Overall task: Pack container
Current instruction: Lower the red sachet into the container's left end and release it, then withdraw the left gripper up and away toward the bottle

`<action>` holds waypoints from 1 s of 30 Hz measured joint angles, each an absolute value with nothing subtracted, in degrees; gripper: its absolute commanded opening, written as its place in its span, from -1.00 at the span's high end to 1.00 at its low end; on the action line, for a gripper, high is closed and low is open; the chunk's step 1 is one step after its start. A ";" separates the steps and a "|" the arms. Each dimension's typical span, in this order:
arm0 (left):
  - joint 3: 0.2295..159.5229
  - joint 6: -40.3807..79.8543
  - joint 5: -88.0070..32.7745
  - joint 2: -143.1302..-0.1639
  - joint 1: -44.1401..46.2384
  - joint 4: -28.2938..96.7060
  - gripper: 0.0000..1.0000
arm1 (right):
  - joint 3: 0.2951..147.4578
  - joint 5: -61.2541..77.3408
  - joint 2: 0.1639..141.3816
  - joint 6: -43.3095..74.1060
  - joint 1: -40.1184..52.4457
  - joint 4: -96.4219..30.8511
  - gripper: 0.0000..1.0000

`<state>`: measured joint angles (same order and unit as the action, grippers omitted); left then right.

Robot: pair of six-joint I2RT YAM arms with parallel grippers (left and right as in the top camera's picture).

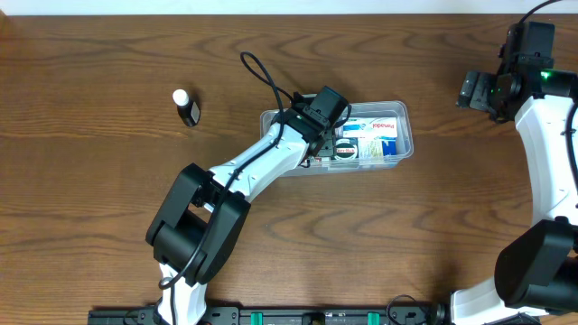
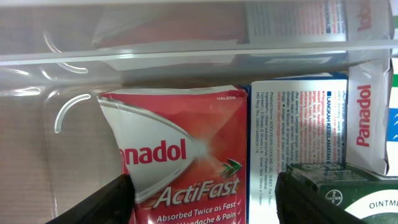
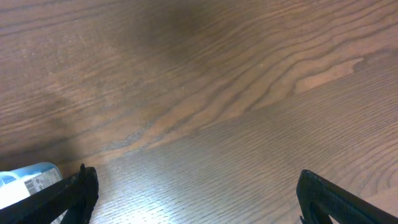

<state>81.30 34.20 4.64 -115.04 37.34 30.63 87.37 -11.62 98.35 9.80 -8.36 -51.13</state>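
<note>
Overhead. The clear plastic rectangular tub with rounded corners and a rim (image 1: 408, 143) sits just right of the centre of the frame on the brown wood-grain table (image 1: 108, 181). Small printed cartons lie inside it. The left arm reaches up from the lower left, and the left gripper (image 1: 321, 123) hangs over the tub's left half; its fingers are hidden under the wrist here. A small dark bottle with a white cap (image 1: 186, 107) lies well apart, to the upper left. The right gripper (image 1: 471, 90) is at the upper right, far from the tub.

Left wrist. The view looks into the tub; its clear wall (image 2: 186, 53) runs across the top of the frame. A red and white Panadol ActiFast carton (image 2: 180, 149) lies flat at centre. A white and blue text-covered carton (image 2: 298, 124) is just beside it on the right. A white Panadol carton (image 2: 367, 118) is at the right edge, and a green ointment carton (image 2: 348, 193) is at the lower right. The left gripper (image 2: 202, 199) has its fingers (image 2: 102, 202) spread wide. One overlaps the red carton's lower-left corner, and the other stands clear of the carton's right edge, so nothing is clamped.

Right wrist. The frame is mostly bare wood. The right gripper (image 3: 199, 199) has its fingers (image 3: 78, 190) spread wide with nothing between them. A pale blue and white labelled object (image 3: 25, 180) is cut off at the lower left, and what it is cannot be told.
</note>
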 measured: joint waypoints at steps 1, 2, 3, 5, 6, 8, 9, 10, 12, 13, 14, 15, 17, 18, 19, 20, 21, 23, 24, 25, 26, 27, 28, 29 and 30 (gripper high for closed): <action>81.30 34.02 4.62 -115.04 37.34 30.63 -0.45 | 87.37 -11.62 98.35 9.80 -8.36 -51.13 -0.98; 81.30 33.85 4.58 -115.04 37.34 30.65 -0.45 | 87.37 -11.62 98.35 9.80 -8.36 -51.13 -0.99; 81.30 33.71 4.49 -115.02 37.28 30.65 -0.45 | 87.37 -11.62 98.35 9.80 -8.36 -51.13 -0.98; 81.30 33.17 4.40 -114.87 37.10 30.68 -0.45 | 87.37 -11.62 98.35 9.80 -8.36 -51.13 -0.98; 81.30 32.91 4.23 -114.69 36.93 30.72 -0.45 | 87.37 -11.62 98.35 9.80 -8.36 -51.13 -0.98; 81.30 32.67 4.10 -114.08 36.60 30.94 -0.45 | 87.37 -11.62 98.35 9.80 -8.36 -51.13 -0.98; 81.30 32.47 3.95 -113.43 36.32 31.16 -0.45 | 87.37 -11.62 98.35 9.80 -8.36 -51.13 -0.98; 81.28 32.16 3.79 -112.51 35.94 31.27 -0.45 | 87.37 -11.62 98.35 9.80 -8.36 -51.13 -0.98; 81.28 31.75 3.77 -110.74 35.31 31.46 -0.46 | 87.37 -11.62 98.35 9.80 -8.36 -51.13 -0.98; 81.28 31.51 3.79 -109.60 34.96 31.62 -0.45 | 87.37 -11.62 98.35 9.80 -8.36 -51.13 -0.98; 81.28 31.29 3.79 -108.38 34.63 31.77 -0.46 | 87.37 -11.62 98.35 9.80 -8.36 -51.13 -0.98; 81.28 31.00 3.81 -107.09 34.30 31.94 -0.46 | 87.37 -11.62 98.35 9.80 -8.36 -51.13 -0.98; 81.28 30.11 4.29 -104.07 33.50 32.82 -0.47 | 87.37 -11.62 98.35 9.80 -8.36 -51.13 -0.99; 81.30 29.71 4.80 -102.80 33.10 33.26 -0.48 | 87.37 -11.62 98.35 9.80 -8.36 -51.13 -0.98; 81.30 29.41 5.63 -100.95 32.49 33.85 -0.49 | 87.37 -11.62 98.35 9.80 -8.36 -51.11 -0.98; 81.28 28.93 6.35 -99.61 31.92 34.35 -0.53 | 87.37 -11.62 98.35 9.80 -8.36 -51.11 -0.98; 81.28 28.49 7.14 -98.15 31.18 34.98 -0.54 | 87.37 -11.62 98.35 9.80 -8.36 -51.11 -0.98; 81.30 27.77 8.71 -94.80 28.99 36.07 -0.54 | 87.37 -11.62 98.35 9.80 -8.36 -51.11 -0.98; 81.30 27.33 9.37 -93.56 27.99 36.23 -0.54 | 87.37 -11.62 98.35 9.80 -8.36 -51.11 -0.99; 81.28 26.72 9.80 -91.94 26.37 36.32 -0.55 | 87.37 -11.62 98.35 9.80 -8.36 -51.13 -0.99; 81.30 26.26 10.33 -90.56 24.77 36.56 -0.64 | 87.37 -11.62 98.35 9.80 -8.36 -51.13 -0.99; 81.28 25.65 10.72 -89.62 23.51 36.71 -0.73 | 87.37 -11.62 98.35 9.80 -8.36 -51.13 -0.99; 81.30 25.02 11.03 -88.73 22.00 36.80 -0.79 | 87.37 -11.62 98.35 9.80 -8.36 -51.13 -0.99; 81.30 24.53 11.25 -88.01 20.40 36.77 -0.82 | 87.37 -11.62 98.35 9.80 -8.36 -51.13 -0.98; 81.30 24.34 11.46 -87.64 19.27 36.69 -0.84 | 87.37 -11.62 98.35 9.80 -8.36 -51.13 -0.99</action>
<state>81.30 24.34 11.46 -87.64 19.27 36.69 87.37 -11.62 98.35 9.80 -8.36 -51.13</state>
